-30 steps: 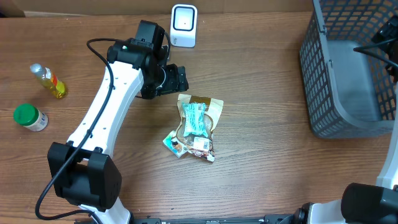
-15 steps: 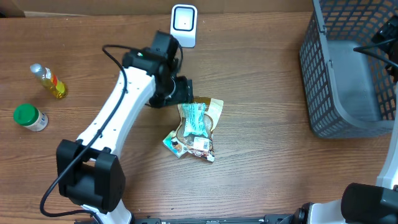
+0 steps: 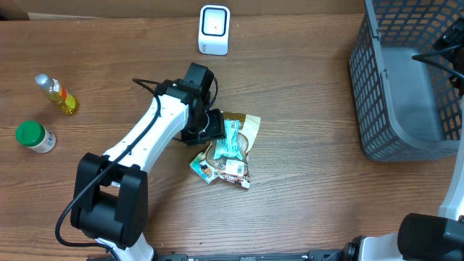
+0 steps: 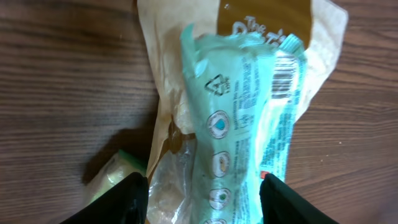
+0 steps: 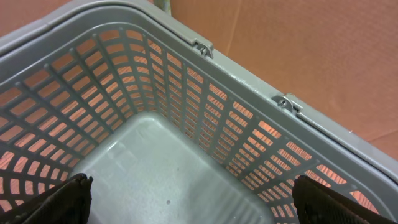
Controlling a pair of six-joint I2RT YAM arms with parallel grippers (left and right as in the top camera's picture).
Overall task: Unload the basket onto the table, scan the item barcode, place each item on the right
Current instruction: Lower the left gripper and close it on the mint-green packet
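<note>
Left gripper hangs over the mint-green packet at the middle of the table, jaws parted either side of it, not yet pinching. The packet lies atop a brown pouch, barcode face-up near one end. A clean lift likely means closing on the packet alone, clear of the bars, then turning them toward the scanner at the far edge. Right gripper hangs released over the basket at the right edge.
</note>
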